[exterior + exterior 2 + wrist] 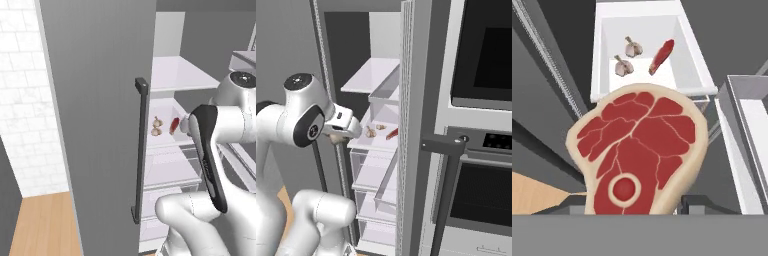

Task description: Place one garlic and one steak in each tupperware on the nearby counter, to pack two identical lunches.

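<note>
Hand view: white fridge shelf (692,65)

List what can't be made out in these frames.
- Gripper, hand view: the big steak hides the fingertips, so contact isn't visible.
- Same steak, left base view: the arm covers it.
- Garlic, right base view: too small to count the bulbs.
- Fridge shelf, left base view: its left part is behind the open door.

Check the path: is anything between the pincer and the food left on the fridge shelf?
Yes. The pincer holds a large steak, which fronts it toward the shelf, where two garlic bulbs and the darker steak lie. Nothing else visible intervenes.
</note>
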